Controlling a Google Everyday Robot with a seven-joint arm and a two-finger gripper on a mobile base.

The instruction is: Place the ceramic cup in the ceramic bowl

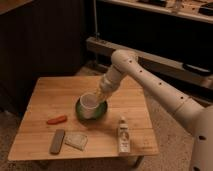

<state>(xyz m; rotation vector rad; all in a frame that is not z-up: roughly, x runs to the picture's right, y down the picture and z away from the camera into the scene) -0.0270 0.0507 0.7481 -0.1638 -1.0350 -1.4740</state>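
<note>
The white ceramic cup (89, 104) sits inside the green ceramic bowl (101, 111) at the middle of the wooden table (50, 95). The cup leans a little and its bottom is down in the bowl. My gripper (101, 94) comes in from the upper right, sits right at the cup's right rim, and is shut on the cup. The white arm stretches back to the right edge of the view. The bowl's left part is hidden behind the cup.
A small orange-red object (56, 119) lies left of the bowl. A dark grey bar (57, 141) and a beige pad (76, 141) lie near the front edge. A small white bottle (123, 136) stands front right. A dark shelf unit (150, 55) runs behind the table.
</note>
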